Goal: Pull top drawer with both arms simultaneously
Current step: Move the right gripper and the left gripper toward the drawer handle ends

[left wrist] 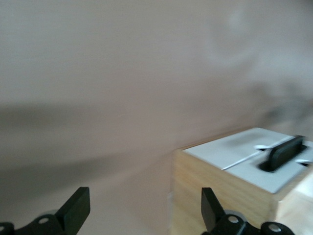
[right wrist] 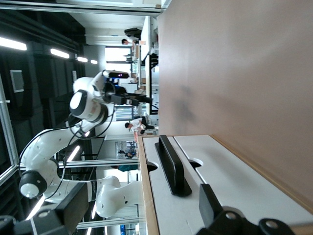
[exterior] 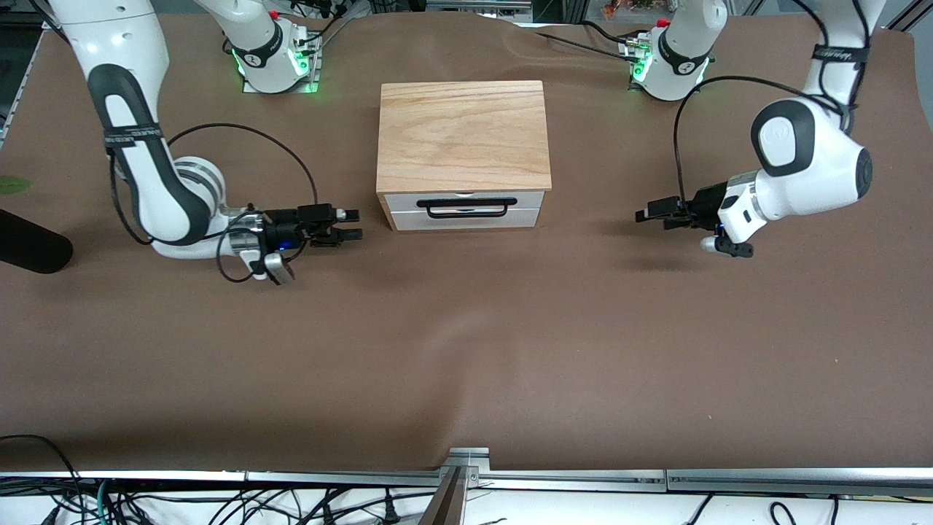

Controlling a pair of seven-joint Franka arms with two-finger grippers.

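Note:
The wooden box (exterior: 463,135) stands mid-table. Its top drawer (exterior: 408,200) has a white front and a long black handle (exterior: 466,208), and sits closed. My right gripper (exterior: 353,224) is open and empty, over the cloth beside the box at the right arm's end, pointing at it. In the right wrist view the drawer front (right wrist: 163,199) and handle (right wrist: 171,164) lie just ahead of my right gripper (right wrist: 144,203). My left gripper (exterior: 639,216) is open and empty over the cloth, well off the box at the left arm's end. The left wrist view (left wrist: 144,210) shows the handle (left wrist: 286,151).
A plain white lower drawer front (exterior: 466,221) sits under the top drawer. A brown cloth (exterior: 466,350) covers the table. A black cylinder (exterior: 29,251) lies at the right arm's end. A metal rail (exterior: 466,474) runs along the table edge nearest the front camera.

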